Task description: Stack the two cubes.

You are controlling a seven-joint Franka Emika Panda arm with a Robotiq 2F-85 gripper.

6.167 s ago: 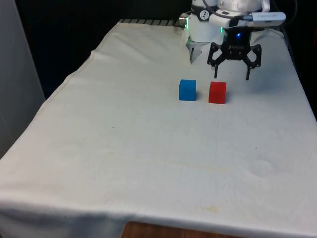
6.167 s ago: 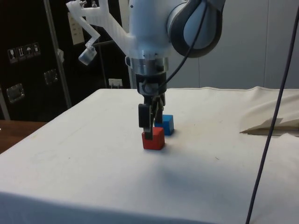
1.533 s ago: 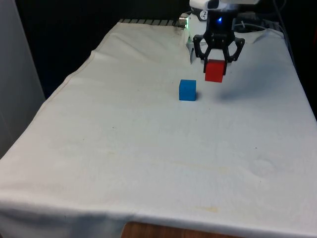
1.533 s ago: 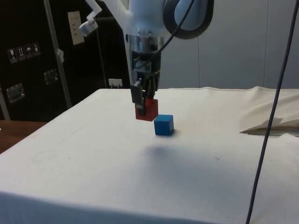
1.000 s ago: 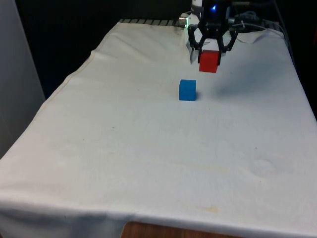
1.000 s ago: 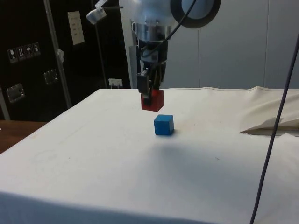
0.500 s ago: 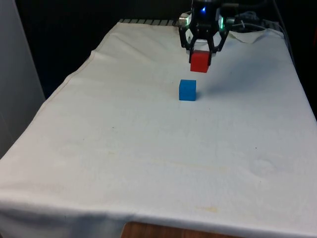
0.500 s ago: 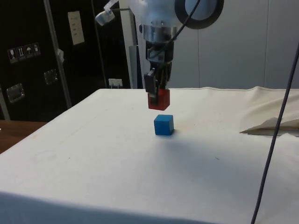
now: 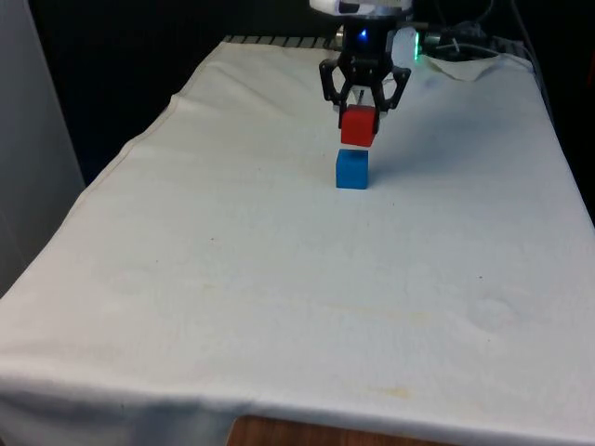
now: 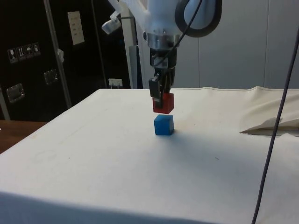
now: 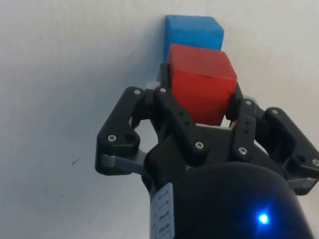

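Observation:
A blue cube (image 9: 351, 170) rests on the white cloth toward the table's far end. My black gripper (image 9: 359, 119) is shut on a red cube (image 9: 358, 126) and holds it in the air just above the blue one, with a small gap between them. From the side, the red cube (image 10: 163, 103) hangs over the blue cube (image 10: 164, 125), roughly in line with it. In the wrist view the red cube (image 11: 201, 89) sits between my fingers, and the blue cube (image 11: 193, 33) shows partly beyond it.
A crumpled fold of cloth (image 10: 271, 124) lies at the side view's right edge, near a dark cable (image 10: 273, 121). Bare white cloth (image 9: 307, 279) stretches from the cubes to the near edge.
The gripper has carried the red cube toward the front view's left and lifted it, from the cloth beside the blue cube to just over it. The blue cube has not moved.

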